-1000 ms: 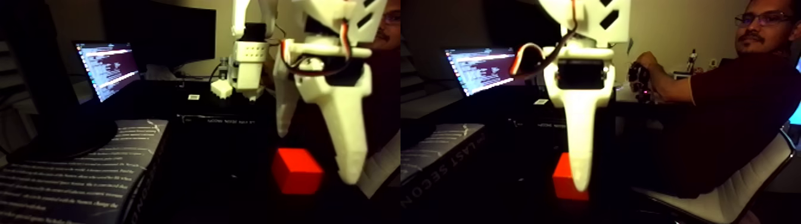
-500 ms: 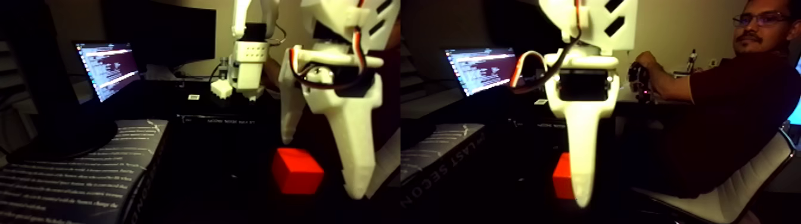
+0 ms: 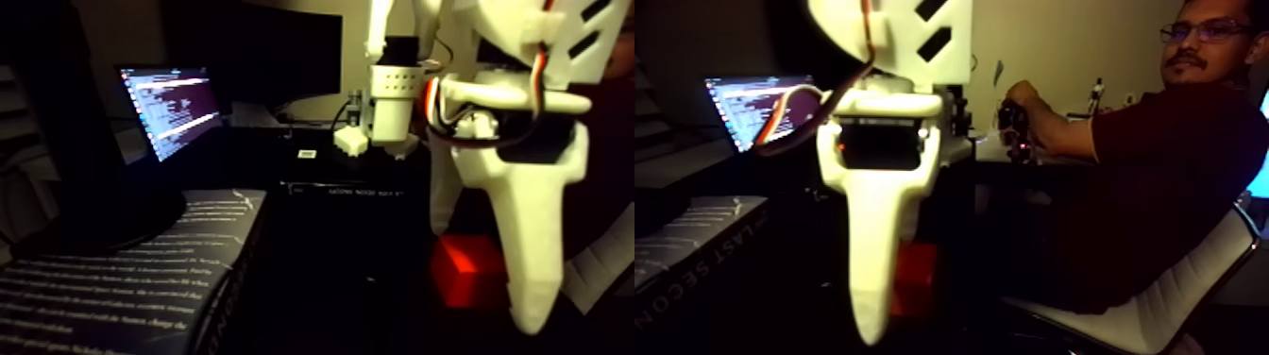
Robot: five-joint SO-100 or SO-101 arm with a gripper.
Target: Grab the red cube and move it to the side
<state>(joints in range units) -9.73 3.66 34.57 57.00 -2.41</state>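
In the left half of the fixed view, the white arm hangs down from the top edge, its wrist block and red, white and black cable bundle just above the tool (image 3: 486,274). The tool points straight down at the dark worktop (image 3: 349,293). Its broad near finger tapers to a blunt tip low in the frame, and a thinner far finger drops behind it to the left. The red cube (image 3: 465,269) sits on the worktop between the two, its right part hidden by the near finger. The jaws stand apart, straddling the cube; whether either finger touches it cannot be told. A second white arm (image 3: 392,94) stands farther back, near a lit laptop screen (image 3: 170,109). A book (image 3: 142,274) with pale print lies at the left.

In the right half of the same view, the near finger covers only the cube's left part, leaving most of it in view to the finger's right. A seated person (image 3: 1161,179) in a dark shirt is at the right, one hand raised.
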